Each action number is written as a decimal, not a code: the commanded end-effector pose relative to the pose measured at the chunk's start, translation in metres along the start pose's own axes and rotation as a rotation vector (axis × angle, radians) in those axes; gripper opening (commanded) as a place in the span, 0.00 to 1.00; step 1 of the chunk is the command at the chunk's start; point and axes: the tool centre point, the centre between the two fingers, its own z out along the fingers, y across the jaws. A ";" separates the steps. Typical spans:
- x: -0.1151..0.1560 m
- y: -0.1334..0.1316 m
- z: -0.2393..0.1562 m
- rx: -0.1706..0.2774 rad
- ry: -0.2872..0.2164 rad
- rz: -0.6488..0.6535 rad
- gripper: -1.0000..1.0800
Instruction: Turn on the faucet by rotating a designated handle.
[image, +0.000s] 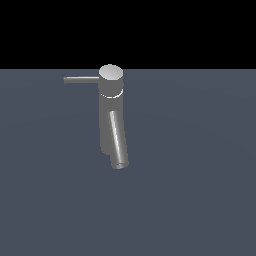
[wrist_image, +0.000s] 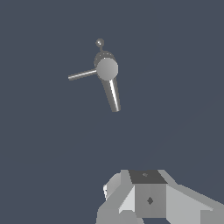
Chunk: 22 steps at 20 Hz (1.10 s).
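The handle (image: 81, 79) juts level from the faucet (image: 110, 107) cap toward the exterior view's left; the spout slants down from the body. The exterior view omits the gripper (wrist_image: 151, 199). The wrist view shows it well apart from the faucet (wrist_image: 106, 69), finger state indeterminable.

The faucet (image: 110, 107) stands upright on a flat blue-grey floor (image: 200, 190), its round cap lighter than the body; the handle (image: 80, 79) juts level from the cap toward the exterior view's left; the thicker spout slants downward in front.
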 end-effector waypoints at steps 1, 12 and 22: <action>0.000 0.000 0.000 0.000 0.000 0.000 0.00; 0.002 -0.009 0.017 0.030 0.024 0.082 0.00; 0.014 -0.035 0.058 0.108 0.085 0.293 0.00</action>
